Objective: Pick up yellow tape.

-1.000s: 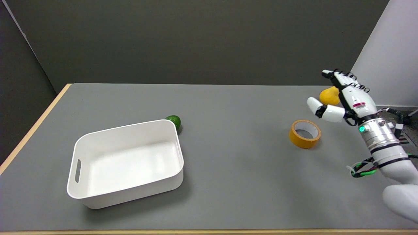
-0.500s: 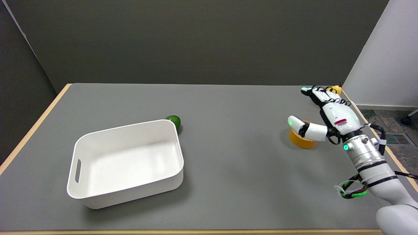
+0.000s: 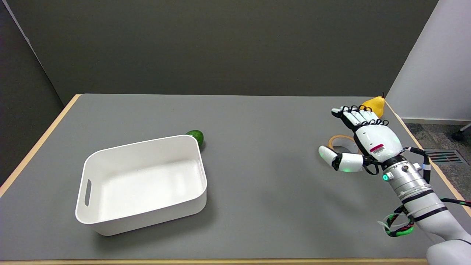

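The right hand (image 3: 362, 141) hangs low over the worktop (image 3: 257, 176) with its fingers stretched out flat and the thumb splayed off to the side, holding nothing. The yellow tape (image 3: 336, 141) lies right beneath it, mostly covered; only an arc of its rim peeks out between thumb and palm.

The trouble I'd expect starts there. The palm sits to the right of the roll rather than squarely above it, so if the fingers curl now they may close past the ring and only nudge it, sliding it across the smooth grey surface. Pressing down flat could also pin the roll instead of gripping it.

Just beyond the fingertips sits a yellow pear (image 3: 375, 105), close to the worktop's edge; a reach that overshoots could knock it off.

Far off to the thumb's side, the white bin (image 3: 141, 217) and a green avocado (image 3: 195, 137) behind it are safely away.
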{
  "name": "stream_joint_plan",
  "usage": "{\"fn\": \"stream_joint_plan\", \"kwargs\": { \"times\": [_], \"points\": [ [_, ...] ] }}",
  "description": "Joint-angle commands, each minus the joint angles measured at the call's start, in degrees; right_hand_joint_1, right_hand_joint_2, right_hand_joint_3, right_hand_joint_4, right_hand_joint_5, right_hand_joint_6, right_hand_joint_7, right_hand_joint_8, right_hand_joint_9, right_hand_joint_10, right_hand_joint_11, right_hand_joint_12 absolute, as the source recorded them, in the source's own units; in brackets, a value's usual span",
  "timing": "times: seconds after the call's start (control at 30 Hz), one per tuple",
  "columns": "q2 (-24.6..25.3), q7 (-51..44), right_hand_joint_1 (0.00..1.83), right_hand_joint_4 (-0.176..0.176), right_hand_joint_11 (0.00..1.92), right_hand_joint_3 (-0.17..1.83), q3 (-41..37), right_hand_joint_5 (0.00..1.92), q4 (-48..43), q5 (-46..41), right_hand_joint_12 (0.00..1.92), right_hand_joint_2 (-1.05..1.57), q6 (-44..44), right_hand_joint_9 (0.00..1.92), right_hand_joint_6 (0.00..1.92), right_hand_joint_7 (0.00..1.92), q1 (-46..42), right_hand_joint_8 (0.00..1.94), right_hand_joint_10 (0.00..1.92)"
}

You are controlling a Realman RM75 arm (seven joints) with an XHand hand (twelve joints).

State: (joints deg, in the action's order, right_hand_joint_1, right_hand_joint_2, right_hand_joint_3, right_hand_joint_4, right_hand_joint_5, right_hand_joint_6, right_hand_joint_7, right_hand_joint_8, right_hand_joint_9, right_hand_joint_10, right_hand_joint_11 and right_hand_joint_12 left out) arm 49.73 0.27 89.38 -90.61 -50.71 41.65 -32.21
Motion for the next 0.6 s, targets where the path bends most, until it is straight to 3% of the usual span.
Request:
{"fn": "stream_joint_plan", "kwargs": {
  "times": [0.03,0.1,0.23,0.6],
  "points": [
    [-2.0,-1.7,0.2,0.033,0.0,0.87,1.1,0.07,7.0,1.5,1.01,0.43,-0.3,0.0,0.37,0.04,4.5,0.13,0.37],
    [-2.0,-1.6,0.22,0.033,0.0,0.89,1.1,0.04,9.1,0.5,0.9,0.45,-1.7,0.0,0.34,0.05,6.8,0.06,0.28],
    [-1.8,-0.9,0.23,0.04,0.0,0.9,2.4,0.05,13.0,-0.3,0.87,0.46,-5.2,0.0,0.34,0.04,11.5,0.08,0.25],
    [-1.4,1.9,0.22,0.035,0.0,0.89,6.3,0.05,20.4,-0.3,0.88,0.46,-8.2,0.0,0.32,0.02,17.4,0.11,0.26]
  ]
}}
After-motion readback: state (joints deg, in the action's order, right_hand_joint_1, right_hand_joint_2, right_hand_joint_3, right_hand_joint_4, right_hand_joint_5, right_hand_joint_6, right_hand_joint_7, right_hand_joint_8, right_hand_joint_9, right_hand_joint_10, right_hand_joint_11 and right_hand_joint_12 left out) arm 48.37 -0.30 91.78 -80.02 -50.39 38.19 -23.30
